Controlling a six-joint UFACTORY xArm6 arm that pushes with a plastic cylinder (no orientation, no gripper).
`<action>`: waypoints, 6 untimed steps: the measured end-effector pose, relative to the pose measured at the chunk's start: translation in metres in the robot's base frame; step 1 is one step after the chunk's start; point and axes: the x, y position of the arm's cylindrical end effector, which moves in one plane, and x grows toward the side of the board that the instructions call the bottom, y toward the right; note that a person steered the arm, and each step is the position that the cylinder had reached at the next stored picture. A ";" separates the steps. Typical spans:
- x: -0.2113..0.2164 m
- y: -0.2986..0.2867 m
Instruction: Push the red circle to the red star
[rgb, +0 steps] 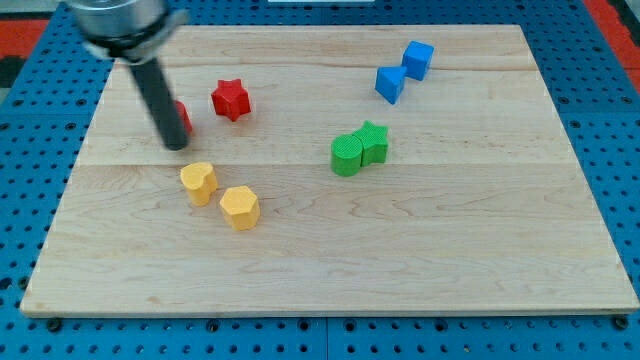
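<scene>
Nearest the view's bottom sits a yellow hexagon block (240, 207), and just up and to its left a yellow heart-shaped block (198, 183); the two are close but apart. Both rest on a pale wooden worktop (420, 250) that fills most of the view, laid over a blue pegboard surface (20, 200). Toward the middle right, a green round block (346, 155) touches a green star block (373, 142), the star up and to the right of its partner. Near the view's top right, two blue blocks stand corner to corner: a blue wedge-like block (390, 83), whose exact shape is hard to make out, and a blue cube (418, 59) above and to its right. In the upper left, the red star (230, 99) lies flat on the worktop. To its left, apart from it, the red circle (183, 120) is mostly hidden behind the dark rod (158, 95); only a sliver of its right side shows, so no long axis or facing can be read from it. The rod slants down from a blurred grey mount at the view's top left, and my tip (176, 145) rests at the lower left edge of the red circle, seemingly touching it. This arm carries no jaws, so nothing is gripped.
</scene>
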 end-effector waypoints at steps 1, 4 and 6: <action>-0.018 0.033; -0.008 -0.045; -0.035 0.016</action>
